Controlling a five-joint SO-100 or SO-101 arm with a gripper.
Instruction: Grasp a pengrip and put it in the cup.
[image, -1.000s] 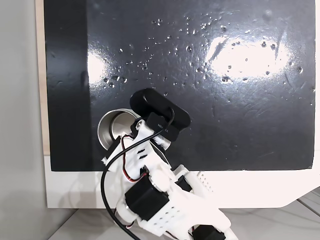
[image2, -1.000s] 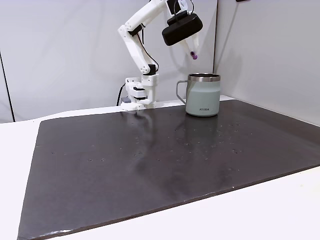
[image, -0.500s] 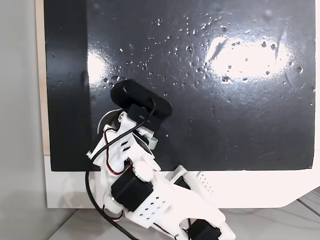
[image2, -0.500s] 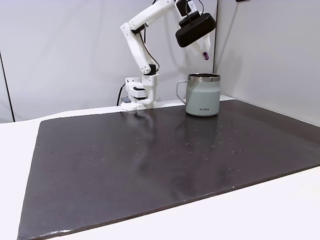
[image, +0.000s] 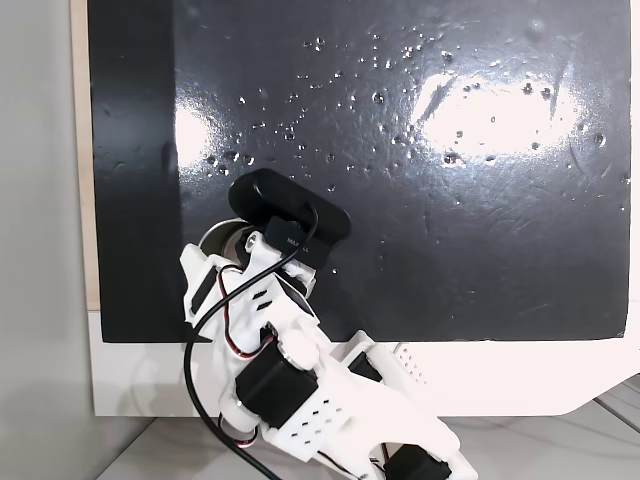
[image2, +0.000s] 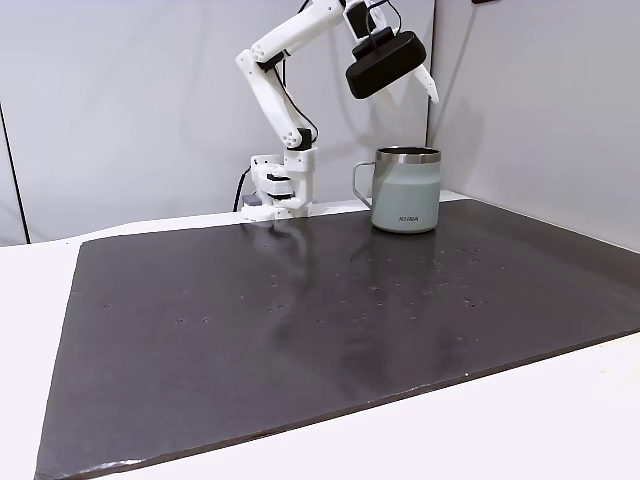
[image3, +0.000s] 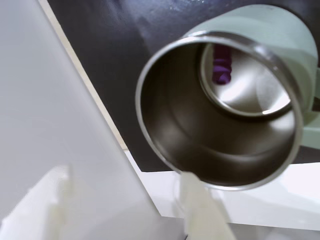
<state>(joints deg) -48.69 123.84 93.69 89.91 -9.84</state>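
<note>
Ribbed purple pengrip (image3: 221, 68) lies inside the steel-lined cup (image3: 165, 130); end effector (image3: 125, 210) spread, empty.

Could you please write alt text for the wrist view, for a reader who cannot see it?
A small purple ribbed pengrip lies on the shiny steel bottom of the cup, seen from above looking down into its open mouth. The cup stands at the edge of a dark mat, and blurred white parts of the pincer fill the lower foreground, holding nothing.

The pengrip (image3: 221, 70) was purple; the cup (image2: 405, 190) was pale grey-green outside and shiny steel inside; the mat (image2: 300, 320) was glossy black, speckled.
</note>
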